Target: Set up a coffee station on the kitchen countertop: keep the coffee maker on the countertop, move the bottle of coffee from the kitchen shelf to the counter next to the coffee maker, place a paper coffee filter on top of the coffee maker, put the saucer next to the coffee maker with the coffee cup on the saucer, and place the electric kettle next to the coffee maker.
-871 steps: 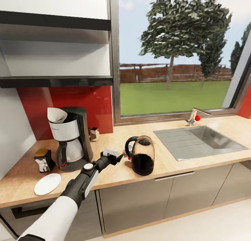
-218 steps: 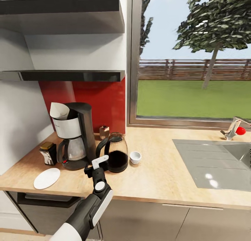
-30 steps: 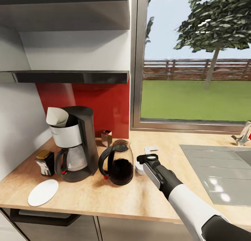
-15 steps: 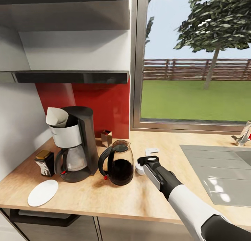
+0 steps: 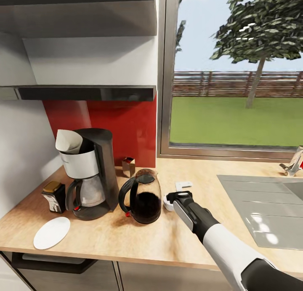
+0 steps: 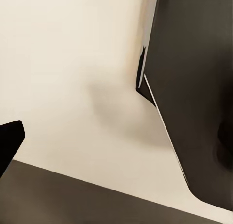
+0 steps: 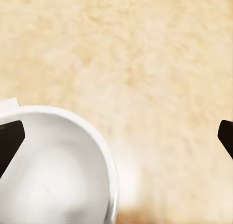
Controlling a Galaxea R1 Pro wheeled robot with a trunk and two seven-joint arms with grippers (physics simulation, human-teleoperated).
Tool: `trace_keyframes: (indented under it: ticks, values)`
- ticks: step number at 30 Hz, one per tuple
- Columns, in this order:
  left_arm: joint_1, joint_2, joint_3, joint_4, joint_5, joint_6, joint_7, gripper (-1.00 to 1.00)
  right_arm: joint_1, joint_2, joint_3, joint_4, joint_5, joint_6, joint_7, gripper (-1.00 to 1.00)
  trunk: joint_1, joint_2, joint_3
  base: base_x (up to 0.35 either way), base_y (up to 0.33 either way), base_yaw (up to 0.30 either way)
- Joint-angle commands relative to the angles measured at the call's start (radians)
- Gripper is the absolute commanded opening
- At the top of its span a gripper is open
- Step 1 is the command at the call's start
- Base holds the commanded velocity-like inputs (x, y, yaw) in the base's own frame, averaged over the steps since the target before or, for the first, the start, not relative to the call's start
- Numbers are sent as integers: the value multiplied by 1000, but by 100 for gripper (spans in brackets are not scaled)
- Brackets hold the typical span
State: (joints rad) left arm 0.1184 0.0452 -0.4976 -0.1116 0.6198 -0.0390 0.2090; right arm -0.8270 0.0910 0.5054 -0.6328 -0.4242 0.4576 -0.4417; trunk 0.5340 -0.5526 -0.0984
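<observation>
Light wood counter (image 5: pixel 235 173) beneath a window. The coffee cup (image 7: pixel 51 170), beside the electric kettle (image 5: pixel 144 197), lies under the right hand (image 5: pixel 178 190), spread wide and empty. Likely light, rigid, chip-prone; best pinched across the rim.

Head view overlooks the kitchen countertop (image 5: pixel 126 236); right wrist hovers close above it.

coffee cup (image 7: pixel 51 170) on countertop (image 7: pixel 155 63)
</observation>
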Motion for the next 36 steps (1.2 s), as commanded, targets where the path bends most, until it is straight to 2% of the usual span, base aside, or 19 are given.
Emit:
trace_keyframes:
  ticks: [1, 8, 10, 14, 36]
  values:
    - [0, 1, -9, -3, 9, -1, 6, 100, -1, -1, 6, 4, -10, 3, -9, 100, 0, -2, -2, 0, 0, 0]
    - [1, 0, -9, -3, 9, -1, 6, 100, -1, 0, 5, 22, -12, 3, -9, 100, 0, -2, -2, 0, 0, 0]
    - [1, 0, -9, -3, 9, -1, 6, 100, -1, 1, 7, 36, -38, 3, -9, 100, 0, -2, -2, 0, 0, 0]
    - [1, 0, -10, -3, 9, -1, 6, 100, -1, 1, 7, 38, -49, 3, -9, 100, 0, -2, -2, 0, 0, 0]
    - [1, -1, -10, -3, 8, -1, 6, 100, -1, 1, 7, 55, -52, 3, -8, 100, 0, -2, -2, 0, 0, 0]
